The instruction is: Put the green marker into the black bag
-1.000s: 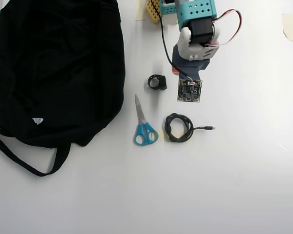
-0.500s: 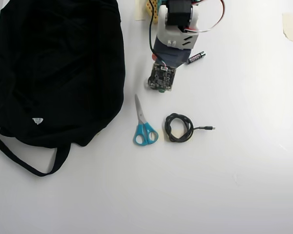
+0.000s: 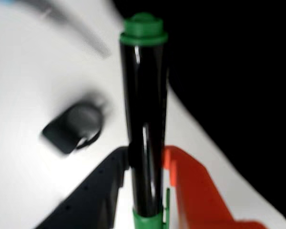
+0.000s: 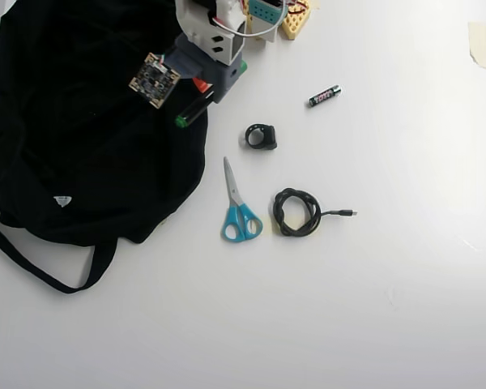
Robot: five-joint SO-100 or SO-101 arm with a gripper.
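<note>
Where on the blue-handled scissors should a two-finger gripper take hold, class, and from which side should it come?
Grip the scissors from straight above, at the narrow neck where the closed blades meet the blue handles. They lie flat on the table, blades pointing up in the overhead view. The handle loops are probably too wide; the neck gives two parallel edges. The coiled cable lies close on the right.

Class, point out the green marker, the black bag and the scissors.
green marker [image 3: 144, 138], wrist view, mid barrel.
black bag [image 4: 81, 162], overhead view, fabric body.
scissors [image 4: 241, 222], overhead view, blue handles.
</note>
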